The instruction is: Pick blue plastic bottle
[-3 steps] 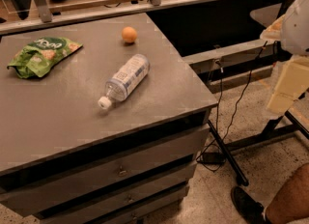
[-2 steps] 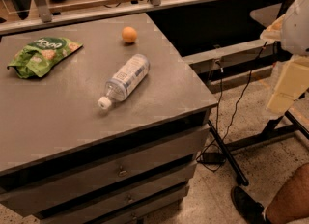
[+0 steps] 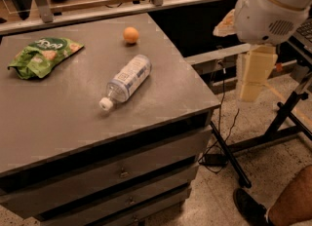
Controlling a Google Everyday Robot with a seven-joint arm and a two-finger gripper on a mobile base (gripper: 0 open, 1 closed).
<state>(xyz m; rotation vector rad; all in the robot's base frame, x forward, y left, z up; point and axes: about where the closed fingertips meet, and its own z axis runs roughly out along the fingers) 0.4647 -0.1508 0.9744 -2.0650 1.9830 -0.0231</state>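
1. The clear plastic bottle [image 3: 127,81] with a pale blue-and-white label and white cap lies on its side on the grey metal cabinet [image 3: 73,118].
2. The cream gripper [image 3: 250,84] hangs beyond the cabinet's right edge, well apart from the bottle and apparently empty; open or closed, I cannot tell.

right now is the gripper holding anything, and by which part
Nothing is held. The gripper hangs past the right edge of the table, while the blue plastic bottle lies on its side on top, untouched.
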